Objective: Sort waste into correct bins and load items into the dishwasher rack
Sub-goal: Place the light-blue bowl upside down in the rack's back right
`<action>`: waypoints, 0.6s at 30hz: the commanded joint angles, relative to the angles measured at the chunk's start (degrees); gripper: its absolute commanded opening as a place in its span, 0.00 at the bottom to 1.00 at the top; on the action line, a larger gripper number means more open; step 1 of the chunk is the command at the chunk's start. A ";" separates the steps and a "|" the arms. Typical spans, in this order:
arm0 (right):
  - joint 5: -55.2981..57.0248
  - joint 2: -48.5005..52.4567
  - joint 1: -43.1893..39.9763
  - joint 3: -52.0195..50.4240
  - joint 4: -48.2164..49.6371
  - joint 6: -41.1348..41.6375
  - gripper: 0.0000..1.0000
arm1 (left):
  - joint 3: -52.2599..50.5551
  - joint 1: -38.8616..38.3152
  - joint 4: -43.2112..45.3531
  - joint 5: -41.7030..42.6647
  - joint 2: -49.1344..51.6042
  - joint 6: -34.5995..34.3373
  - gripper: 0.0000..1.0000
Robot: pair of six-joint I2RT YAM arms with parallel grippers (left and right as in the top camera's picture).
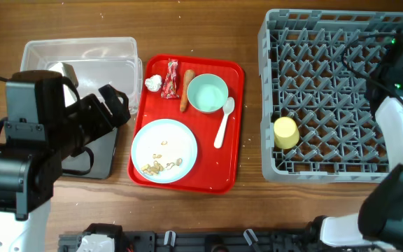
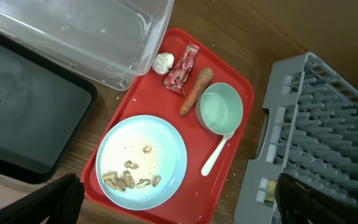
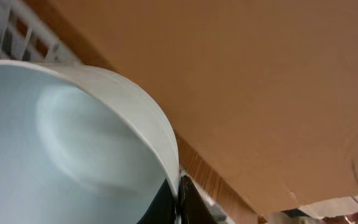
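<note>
A crumpled paper ball (image 1: 153, 83), a red wrapper (image 1: 171, 79), a carrot stick (image 1: 187, 91), a mint bowl (image 1: 207, 93), a white spoon (image 1: 223, 122) and a pale blue plate (image 1: 164, 150) with crumbs (image 1: 161, 166) lie on the red tray (image 1: 233, 164). The yellow cup (image 1: 285, 132) sits in the grey rack (image 1: 327, 91). My left gripper (image 2: 179, 205) is open and empty, high above the table. My right gripper (image 3: 179, 190) is shut on the rim of the pale blue bowl (image 3: 73, 137) over the rack's far right.
The clear tub (image 1: 82, 56) stands at the back left, with the black tray (image 1: 96, 157) in front of it, partly under my left arm. The rack fills the right side. A brown cardboard surface (image 3: 260, 81) shows behind the bowl.
</note>
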 commanded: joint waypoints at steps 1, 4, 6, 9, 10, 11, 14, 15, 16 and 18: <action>-0.66 3.21 -0.11 0.72 0.46 -0.50 0.04 | 0.28 0.37 0.15 -0.17 0.00 0.07 1.00; -0.68 5.18 -0.15 0.72 0.48 -0.50 0.04 | 0.28 0.37 0.15 -0.17 0.00 0.07 1.00; -0.74 5.81 -0.07 0.72 0.37 -0.46 0.04 | 0.28 0.37 0.15 -0.17 0.00 0.07 1.00; -1.22 6.21 0.57 0.72 0.09 -0.46 0.04 | 0.28 0.37 0.15 -0.17 0.00 0.07 1.00; -2.08 6.21 1.01 0.72 -0.04 -0.48 0.04 | 0.28 0.37 0.15 -0.17 0.00 0.07 1.00; -2.21 6.21 1.57 0.72 -0.33 -0.48 0.04 | 0.28 0.37 0.15 -0.17 0.00 0.07 1.00; -2.19 6.21 3.04 0.72 -0.50 -0.63 0.04 | 0.28 0.37 0.15 -0.17 0.00 0.07 1.00; -2.19 6.21 3.34 0.72 -0.81 -0.61 0.04 | 0.28 0.37 0.15 -0.17 0.00 0.07 1.00; -2.19 6.21 3.69 0.72 -1.36 -0.63 0.04 | 0.28 0.37 0.15 -0.17 0.00 0.07 1.00; -2.19 6.21 4.26 0.72 -2.16 -0.61 0.04 | 0.28 0.37 0.15 -0.17 0.00 0.07 1.00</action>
